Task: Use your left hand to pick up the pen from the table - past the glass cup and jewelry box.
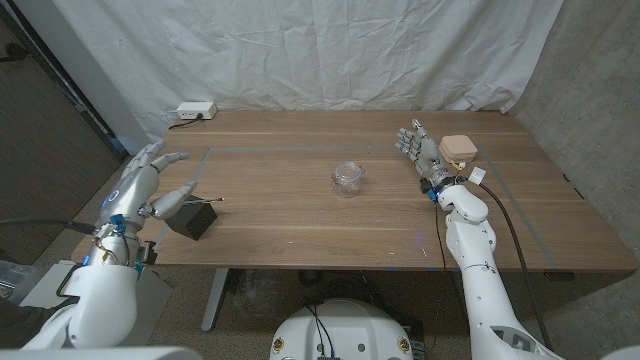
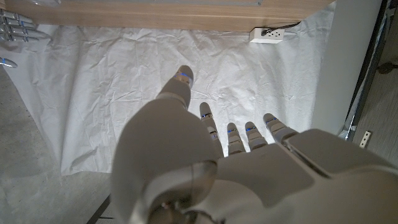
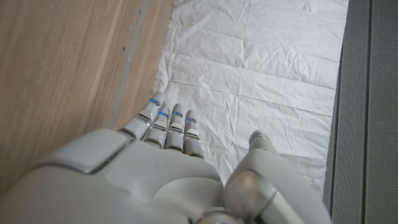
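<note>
On the wooden surface [image 1: 300,215], near its left front edge, stands a small dark jewelry box [image 1: 191,217], and a thin pen [image 1: 203,199] seems to lie across its top, although it is very small in the head view and I cannot tell if it touches the box or only the surface beside it. The left robot hand [image 1: 148,180] is held just beside this box, at the left edge of the surface; its fingers are spread apart and it holds nothing, and one fingertip points toward the pen, very close to it. In the left wrist view the same robot hand [image 2: 211,162] shows its back with the fingers [image 2: 182,81] stretched out and separated, in front of the white cloth [image 2: 124,93] that hangs behind the surface. A clear glass cup [image 1: 347,178] stands upright near the middle of the surface, well apart from the box. On the right side, the right robot hand [image 1: 421,148] is raised with the fingers open and level, holding nothing, and just beside it lies a pale rounded object [image 1: 458,150]. In the right wrist view this robot hand [image 3: 174,168] also shows straight, slightly separated fingers. At the far left edge of the surface lies a white power strip [image 1: 194,111].
</note>
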Available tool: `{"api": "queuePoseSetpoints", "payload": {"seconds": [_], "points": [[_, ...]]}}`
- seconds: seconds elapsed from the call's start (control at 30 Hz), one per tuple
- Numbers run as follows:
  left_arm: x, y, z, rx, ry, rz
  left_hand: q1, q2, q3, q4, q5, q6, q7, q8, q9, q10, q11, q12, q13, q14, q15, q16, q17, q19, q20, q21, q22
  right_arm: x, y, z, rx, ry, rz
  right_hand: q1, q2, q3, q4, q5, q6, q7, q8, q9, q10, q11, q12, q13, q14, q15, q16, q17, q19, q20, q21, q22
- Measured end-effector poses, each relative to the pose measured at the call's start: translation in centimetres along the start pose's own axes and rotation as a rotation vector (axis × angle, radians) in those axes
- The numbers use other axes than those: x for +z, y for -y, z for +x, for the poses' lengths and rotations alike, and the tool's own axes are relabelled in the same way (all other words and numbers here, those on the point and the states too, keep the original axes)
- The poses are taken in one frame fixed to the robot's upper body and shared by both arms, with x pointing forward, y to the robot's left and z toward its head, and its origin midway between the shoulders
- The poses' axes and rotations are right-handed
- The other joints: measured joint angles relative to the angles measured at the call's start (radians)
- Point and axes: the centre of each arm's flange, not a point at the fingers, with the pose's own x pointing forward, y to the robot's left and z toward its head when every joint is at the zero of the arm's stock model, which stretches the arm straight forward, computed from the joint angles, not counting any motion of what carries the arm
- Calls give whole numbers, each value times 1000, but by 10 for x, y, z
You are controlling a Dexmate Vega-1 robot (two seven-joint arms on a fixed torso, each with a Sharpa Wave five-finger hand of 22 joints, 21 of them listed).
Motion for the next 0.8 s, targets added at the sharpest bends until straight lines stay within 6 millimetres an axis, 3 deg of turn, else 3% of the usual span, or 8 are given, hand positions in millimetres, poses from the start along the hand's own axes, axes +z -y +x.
{"api": "queuePoseSetpoints", "payload": {"seconds": [0.23, 0.5, 0.8], "points": [[0, 0, -1, -13, -19, 59, 5, -5, -4, 4, -4, 20, -7, 2, 1, -8, -7, 0, 0, -8, -2, -6, 0, -12, 11, 0, 0, 1, -2, 0, 4, -2, -2, 0, 0, 0, 0, 0, 0, 0, 0, 0, 6, 6, 0, 0, 2, 2, 0, 0, 0, 0, 0, 0], [2, 1, -2, -31, -46, 136, 9, -1, -12, 12, -4, 18, -4, -3, 0, -31, 3, -9, 0, -35, -4, -6, 0, -88, 31, -22, 0, 1, -4, 1, 12, -4, 0, 0, 0, 0, 0, 0, 0, 0, 0, 0, 6, 6, 0, 0, 2, 2, 0, 0, 0, 0, -10, 0], [10, 2, -2, -49, -55, 216, 14, 4, -17, 17, -4, 31, 0, -6, 0, -44, -3, -9, 0, -42, 0, -6, 0, -90, 32, -22, 0, 1, -5, 2, 22, -5, 3, 0, 8, 0, 0, 0, 0, 0, 0, 0, 6, 5, 0, 0, 2, 2, 0, 0, 0, 0, -10, 0]]}}
